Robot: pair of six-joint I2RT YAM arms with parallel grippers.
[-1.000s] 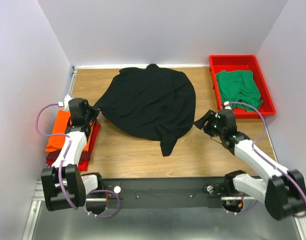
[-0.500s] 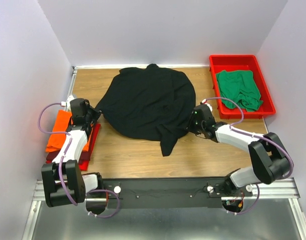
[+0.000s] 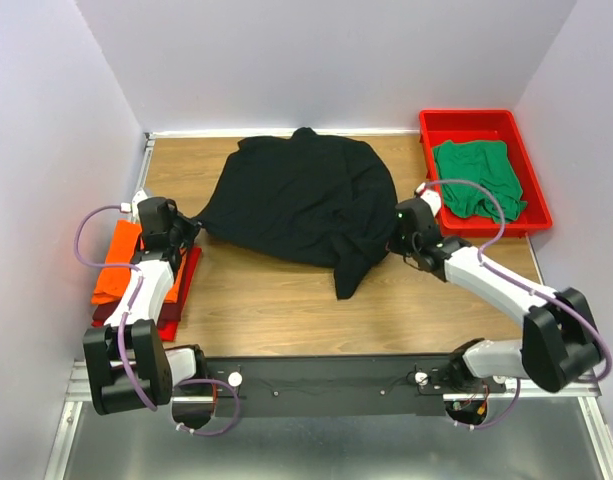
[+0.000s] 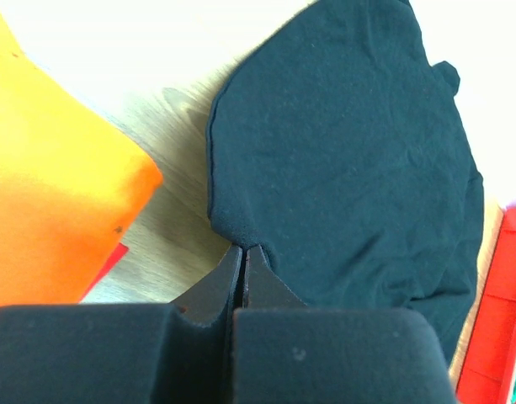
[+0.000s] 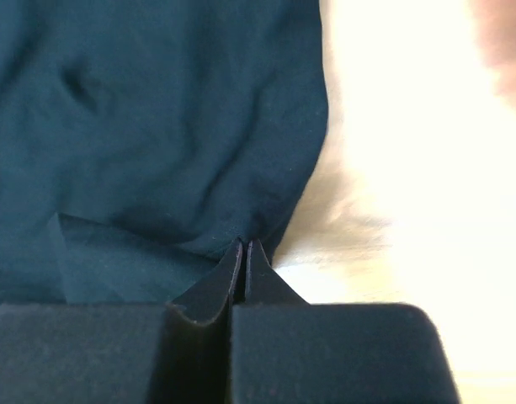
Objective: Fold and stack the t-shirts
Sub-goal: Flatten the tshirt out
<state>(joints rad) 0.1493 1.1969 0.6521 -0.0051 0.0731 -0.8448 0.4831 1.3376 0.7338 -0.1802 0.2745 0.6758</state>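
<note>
A large black t-shirt (image 3: 306, 205) lies spread over the middle of the wooden table. My left gripper (image 3: 193, 222) is shut on its left edge (image 4: 241, 227). My right gripper (image 3: 391, 243) is shut on its right edge (image 5: 266, 223). The orange t-shirt (image 3: 116, 262) lies folded on a dark red t-shirt (image 3: 174, 298) at the left edge, beside my left arm; the orange cloth (image 4: 47, 194) also fills the left of the left wrist view. The green t-shirt (image 3: 476, 178) lies crumpled in the red tray (image 3: 531, 190) at the back right.
The table's walls close in on the left, back and right. A black sleeve or flap (image 3: 351, 275) of the shirt hangs toward the front between the arms. Bare wood (image 3: 286, 310) runs along the front.
My right gripper moved left to the shirt's right edge and shut on it, then pulled slightly right and back. The shirt's lower right part shifted. The left arm stayed put.
</note>
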